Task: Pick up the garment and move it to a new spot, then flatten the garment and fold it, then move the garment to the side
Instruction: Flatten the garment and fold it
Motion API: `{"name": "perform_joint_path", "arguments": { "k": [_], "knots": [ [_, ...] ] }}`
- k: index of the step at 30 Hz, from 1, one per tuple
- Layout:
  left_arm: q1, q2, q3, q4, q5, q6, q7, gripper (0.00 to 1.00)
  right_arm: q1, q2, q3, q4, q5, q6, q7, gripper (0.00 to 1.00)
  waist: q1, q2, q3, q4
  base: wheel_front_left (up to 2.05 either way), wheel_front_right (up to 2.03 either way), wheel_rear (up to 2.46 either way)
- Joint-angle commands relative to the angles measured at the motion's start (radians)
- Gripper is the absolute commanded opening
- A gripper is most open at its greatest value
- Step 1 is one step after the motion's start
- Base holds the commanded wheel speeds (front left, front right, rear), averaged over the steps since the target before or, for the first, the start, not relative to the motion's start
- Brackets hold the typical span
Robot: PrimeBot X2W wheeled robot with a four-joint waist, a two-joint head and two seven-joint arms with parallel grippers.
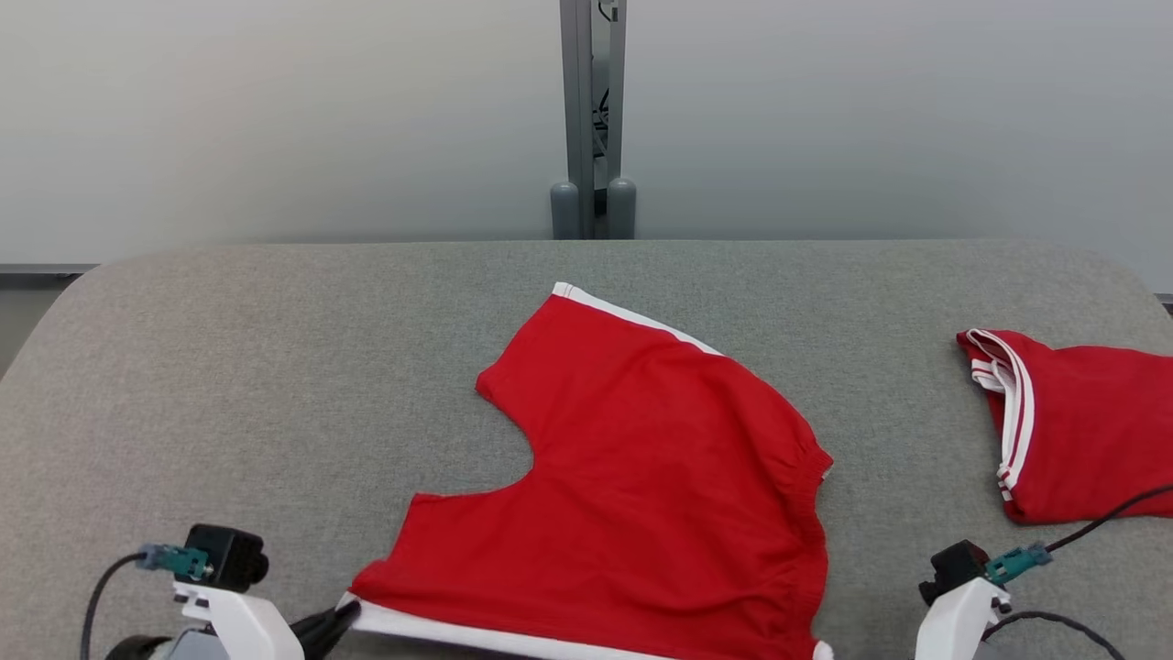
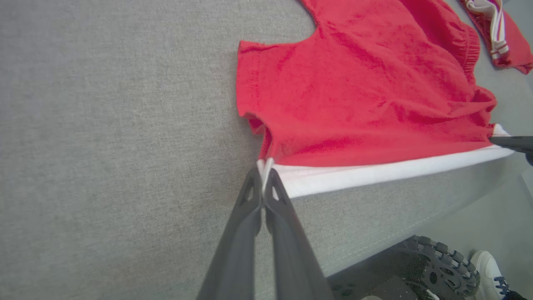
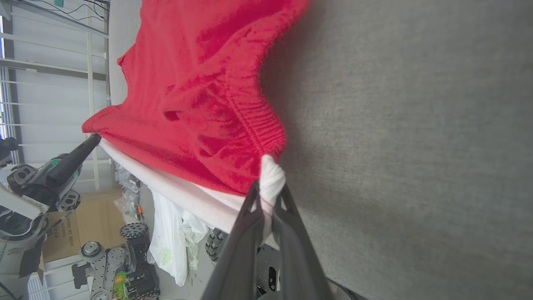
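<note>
Head view: red garment point(image 1: 641, 477) spread centre-front on grey worktop point(image 1: 229, 367), white band point(image 1: 476, 635) along near edge. L end effector point(image 1: 332, 627) at band's left corner. Second red garment point(image 1: 1072, 431) well apart at far right, prob. not in play.

L wrist view: L end effector clenched on band corner, cloth pinched betw. tips. Band taut toward other corner, likely to drag out wrinkles.

R wrist view: R end effector point(image 3: 266, 200) clenched on opposite white corner, cloth bunched betw. fingers. Two-corner hold suits flattening before fold.
</note>
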Motion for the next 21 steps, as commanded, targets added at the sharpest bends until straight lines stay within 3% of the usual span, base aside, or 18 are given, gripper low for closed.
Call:
{"name": "perform_joint_path", "arguments": {
  "k": [1,12,21],
  "knots": [
    [-0.017,0.023,0.016,-0.001,-0.005,0.010,-0.005,0.00,0.021,-0.002,-0.002,-0.002,-0.006,-0.005,-0.003,0.00,0.0000,-0.0001,0.001,-0.003,0.00,0.00,0.00],
    [-0.138,0.084,0.127,-0.106,-0.035,0.071,0.019,0.00,0.034,0.065,-0.079,-0.149,-0.031,-0.005,-0.036,0.00,0.0000,-0.0001,0.024,-0.102,0.00,0.00,0.00],
    [-0.316,0.055,0.167,-0.038,-0.043,0.125,0.063,0.00,-0.082,0.247,-0.194,-0.078,-0.050,-0.003,-0.094,0.00,0.0000,-0.0001,0.106,-0.218,0.00,0.00,0.00]
  ]
}}
